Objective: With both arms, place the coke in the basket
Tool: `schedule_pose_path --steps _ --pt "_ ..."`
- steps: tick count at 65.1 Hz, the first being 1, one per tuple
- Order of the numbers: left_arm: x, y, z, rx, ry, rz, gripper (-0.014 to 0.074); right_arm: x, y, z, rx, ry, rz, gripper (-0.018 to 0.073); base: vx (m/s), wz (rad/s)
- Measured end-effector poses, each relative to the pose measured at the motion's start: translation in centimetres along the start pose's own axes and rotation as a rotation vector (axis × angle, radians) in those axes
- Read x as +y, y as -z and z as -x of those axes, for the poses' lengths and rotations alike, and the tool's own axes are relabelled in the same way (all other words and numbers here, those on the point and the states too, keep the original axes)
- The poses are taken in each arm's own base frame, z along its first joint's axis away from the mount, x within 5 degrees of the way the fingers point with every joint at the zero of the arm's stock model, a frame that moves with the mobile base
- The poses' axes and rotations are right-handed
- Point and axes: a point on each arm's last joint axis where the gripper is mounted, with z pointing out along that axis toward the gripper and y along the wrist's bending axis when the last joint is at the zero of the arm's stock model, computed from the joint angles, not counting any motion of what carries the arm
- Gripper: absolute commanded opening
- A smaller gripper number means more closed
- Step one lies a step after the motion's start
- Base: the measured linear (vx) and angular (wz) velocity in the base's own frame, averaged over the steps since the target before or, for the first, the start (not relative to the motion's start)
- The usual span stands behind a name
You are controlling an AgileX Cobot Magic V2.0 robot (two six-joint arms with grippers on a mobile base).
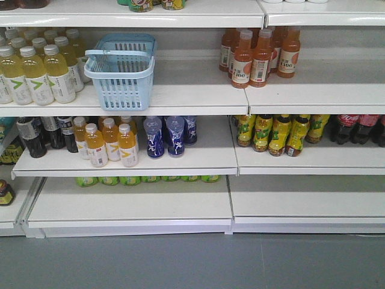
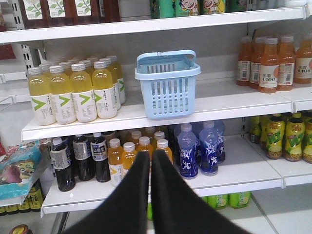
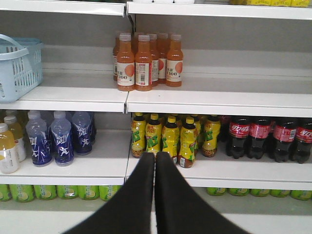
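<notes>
Left end effector [image 2: 150,156] faces basket [image 2: 167,95], right end effector [image 3: 155,157] colas [image 3: 261,139], both closed

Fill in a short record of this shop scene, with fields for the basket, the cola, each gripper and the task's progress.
basket: light blue basket, upright on a shelf, right of the yellow drink bottles
cola: dark red-label cola bottles in a row, one level lower, further right
left: left gripper shut, holding nothing
right: right gripper shut, holding nothing
progress: no bottle picked up yet; none seen in the basket
</notes>
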Motion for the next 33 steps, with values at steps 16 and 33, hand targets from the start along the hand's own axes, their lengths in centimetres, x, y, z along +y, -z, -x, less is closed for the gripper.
schedule_pose_path --steps 16,33 --pt "0.0 0.0 0.0 0.0 0.0 0.0 -0.0006 0.0 0.0 0.0 0.0 0.0 0.0 -0.0009 0.12 0.0" --pt "0.0 0.0 0.0 0.0 0.0 0.0 -0.0006 0.0 0.0 0.0 0.0 0.0 0.0 -0.0009 0.11 0.0"
